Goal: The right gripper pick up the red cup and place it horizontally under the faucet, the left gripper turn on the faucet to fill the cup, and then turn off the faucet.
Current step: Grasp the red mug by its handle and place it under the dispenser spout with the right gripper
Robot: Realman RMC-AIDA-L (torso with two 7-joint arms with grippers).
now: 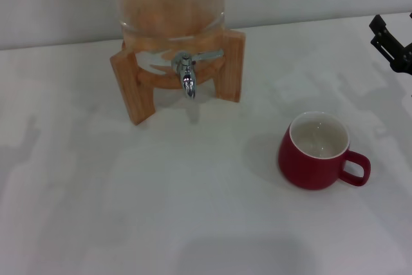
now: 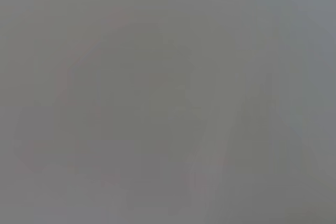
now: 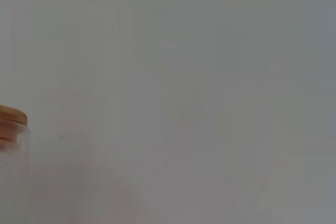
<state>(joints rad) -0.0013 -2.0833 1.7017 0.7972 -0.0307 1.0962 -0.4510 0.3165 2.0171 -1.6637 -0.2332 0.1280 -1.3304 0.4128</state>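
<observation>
**White tabletop with cup, dispenser and one gripper at the edge**

White table and a pale wall fill the head view. At the far right edge, the right gripper shows as black jointed fingers, raised over the table's back right area; those fingers are spread, though only part of them enters the view. They touch nothing. Well apart from them, nearer the robot, the cup stands upright on the table, mouth up, white inside showing, loop handle pointing right. Farther left and back, the faucet projects from the glass dispenser on its wooden stand, spout pointing down. The cup sits well to the right of the spout, not beneath it. Left gripper: out of sight in every view. In the right wrist view, only the dispenser's wooden lid is recognisable.
</observation>
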